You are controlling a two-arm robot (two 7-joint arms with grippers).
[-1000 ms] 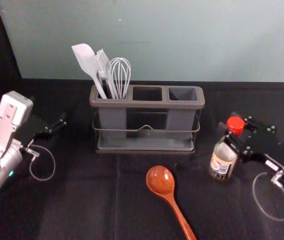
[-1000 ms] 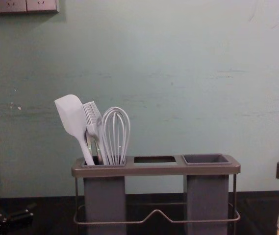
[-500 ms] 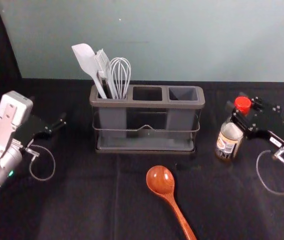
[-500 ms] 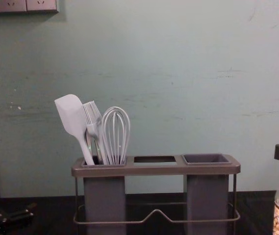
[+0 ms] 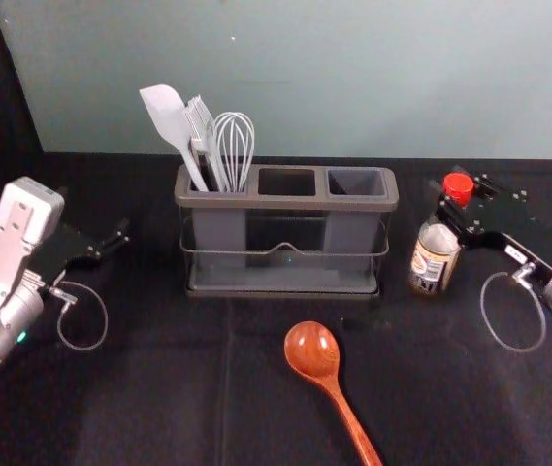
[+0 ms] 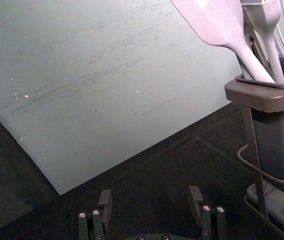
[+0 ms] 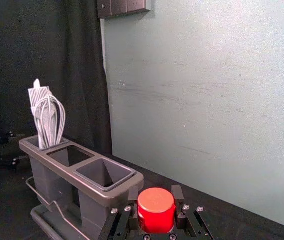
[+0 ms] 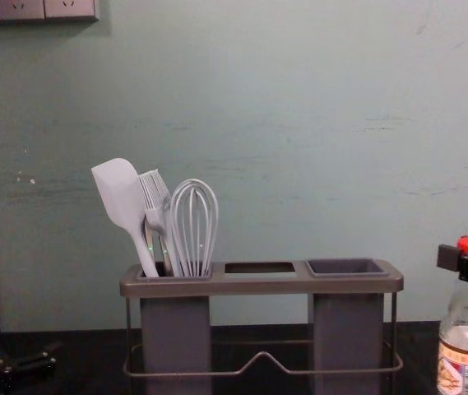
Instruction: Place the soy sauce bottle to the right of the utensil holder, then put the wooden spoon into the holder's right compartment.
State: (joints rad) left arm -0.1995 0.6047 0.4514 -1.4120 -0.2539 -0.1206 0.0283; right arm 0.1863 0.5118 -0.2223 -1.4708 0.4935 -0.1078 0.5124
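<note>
Bottle (image 5: 435, 260) seemingly between right gripper's (image 5: 450, 203) fingers (image 7: 177, 194)

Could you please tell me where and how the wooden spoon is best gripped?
Probably by the handle, just behind the bowl, from above, closing across it: the handle is slim and lies slanting toward the robot, while the bowl is wide and rounded.

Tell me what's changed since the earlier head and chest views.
The bottle has moved away from the robot, first drifting right, then back left toward the holder. The right gripper moved with it and still has it between its fingers; nothing was newly grasped or let go. The holder, its utensils, the spoon and the left gripper stayed put.
</note>
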